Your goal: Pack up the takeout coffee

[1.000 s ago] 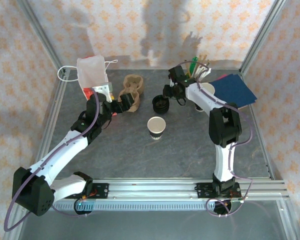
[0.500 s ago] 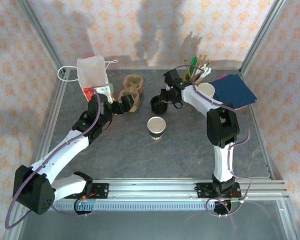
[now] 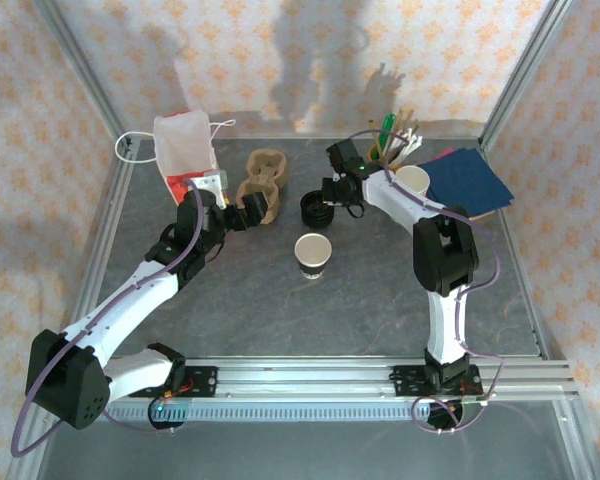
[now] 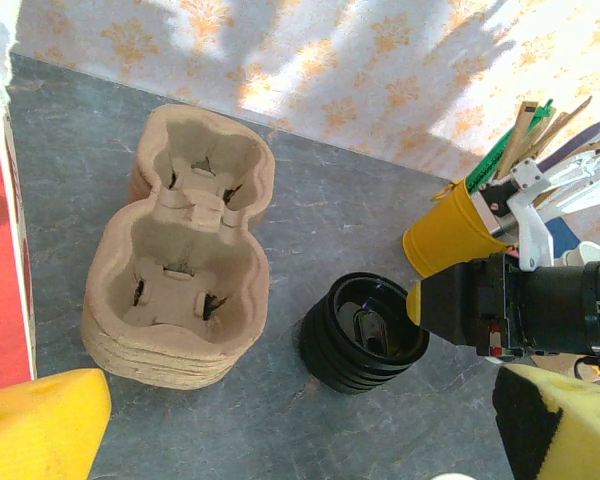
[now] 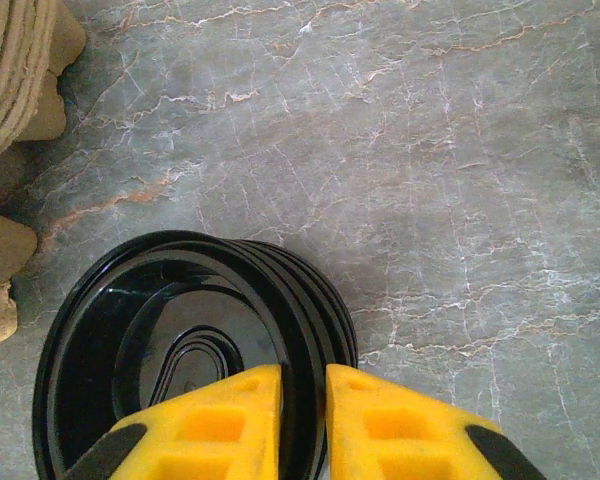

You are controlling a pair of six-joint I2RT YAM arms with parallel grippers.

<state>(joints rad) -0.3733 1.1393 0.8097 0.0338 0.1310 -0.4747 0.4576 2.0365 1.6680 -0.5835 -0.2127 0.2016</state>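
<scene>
- PACKING NOT YET DONE: the paper cup point(image 3: 312, 252) stands upright and open-topped in the middle of the desk point(image 3: 380, 300). It has no lid on it and is well apart from both arms.
- Behind it, the right gripper point(image 5: 303, 385) is down on the stack of black lids point(image 5: 332, 305). Its jaws are drawn close, with the rim of the top lid point(image 5: 170, 340) pinched between them. That lid sits on the stack, not yet lifted as far as the pictures show.
- The left gripper point(image 3: 240, 212) hovers with its jaws spread wide and empty. It is just beside the stack of pulp carriers point(image 4: 180, 270), which lies to the left of the lids.
- A white bag point(image 3: 185, 145) stands at the back left of the desk, and a yellow cup of stirrers point(image 4: 445, 230) stands behind the lids.
- By the look of it, 1 early step is in hand: taking a lid. The cup is yet to be capped, then probably seated in a carrier and perhaps loaded into the bag.
</scene>
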